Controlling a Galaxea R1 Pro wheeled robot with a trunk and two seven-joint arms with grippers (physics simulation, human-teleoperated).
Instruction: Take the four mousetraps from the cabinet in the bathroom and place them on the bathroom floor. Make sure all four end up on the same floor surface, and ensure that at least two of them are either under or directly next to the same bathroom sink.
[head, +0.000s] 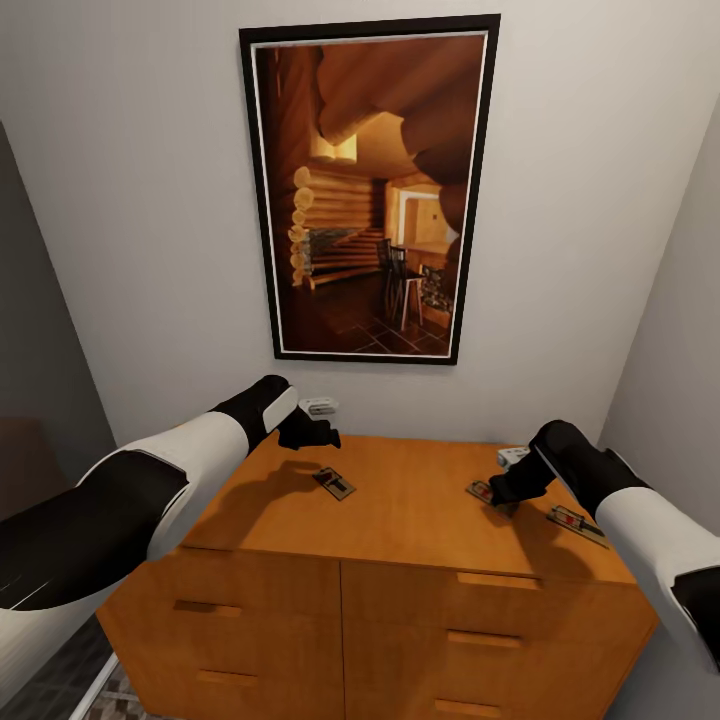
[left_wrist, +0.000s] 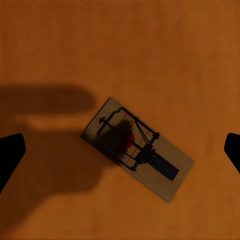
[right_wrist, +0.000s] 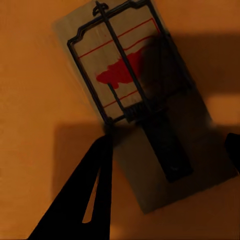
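Three mousetraps lie on top of the orange-brown cabinet (head: 400, 520): one left of centre (head: 334, 484), one at the right (head: 481, 492) and one near the right edge (head: 577, 524). My left gripper (head: 310, 432) hovers open above the cabinet's back left. In the left wrist view its fingertips (left_wrist: 10, 155) stand wide apart around the left mousetrap (left_wrist: 137, 147), well above it. My right gripper (head: 505, 488) is low over the right mousetrap (right_wrist: 135, 100), open, one finger (right_wrist: 85, 195) close beside the board. A fourth mousetrap is out of view.
A large framed picture (head: 368, 190) hangs on the white wall behind the cabinet. Walls close in at left and right. Drawer fronts with slim handles (head: 485, 580) face me. A strip of patterned floor tile (head: 60, 685) shows at the lower left.
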